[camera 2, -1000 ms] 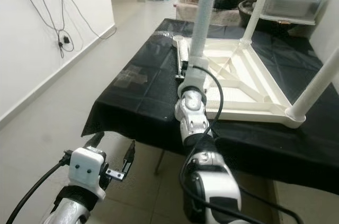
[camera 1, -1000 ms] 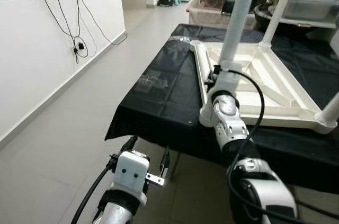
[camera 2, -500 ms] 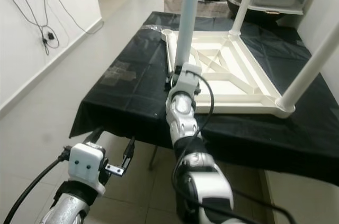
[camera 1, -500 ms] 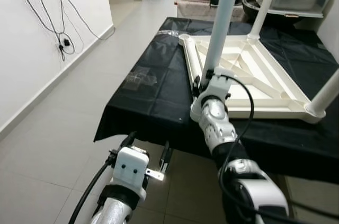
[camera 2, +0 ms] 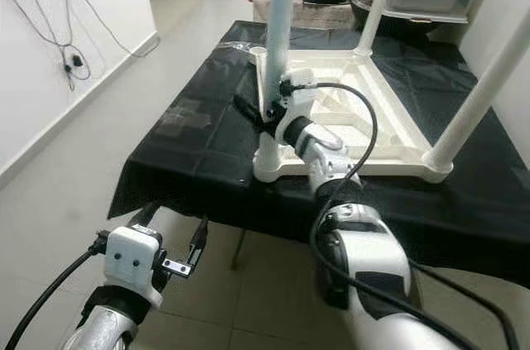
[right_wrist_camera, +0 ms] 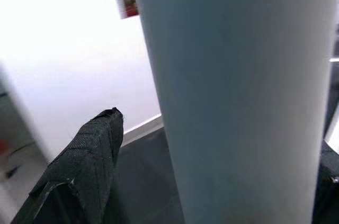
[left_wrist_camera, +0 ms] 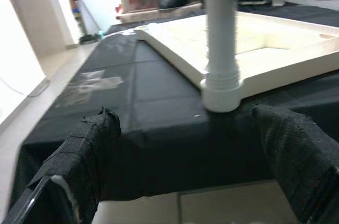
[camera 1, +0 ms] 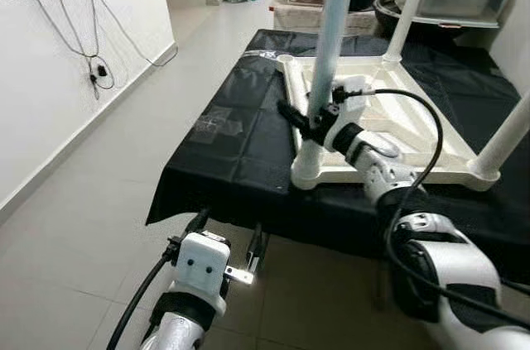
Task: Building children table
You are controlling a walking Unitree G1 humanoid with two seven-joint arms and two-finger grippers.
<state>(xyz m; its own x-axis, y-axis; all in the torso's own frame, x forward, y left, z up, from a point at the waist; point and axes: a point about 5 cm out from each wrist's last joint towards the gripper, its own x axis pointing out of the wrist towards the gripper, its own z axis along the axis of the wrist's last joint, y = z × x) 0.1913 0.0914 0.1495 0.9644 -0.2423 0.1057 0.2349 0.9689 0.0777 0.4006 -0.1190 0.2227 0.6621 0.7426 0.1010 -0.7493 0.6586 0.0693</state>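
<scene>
While the white children's table point(camera 1: 414, 131) lies upside down on the black-draped tabletop point(camera 1: 248, 147) in the eye views, the right pincer point(camera 1: 310, 122) is open around its near leg point(camera 1: 330, 35); the left wrist view shows the left pincer point(left_wrist_camera: 185, 144) spread wide in front of the tabletop's edge; the right wrist view shows the leg between black fingers point(right_wrist_camera: 85, 166).

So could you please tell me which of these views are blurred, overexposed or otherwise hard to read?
Right wrist view: the pale table leg sits very near and soft, the background washed out white. Left wrist view: background a little soft, black fingers clear. Both eye views: fairly sharp, with glare on the black tablecloth.
</scene>
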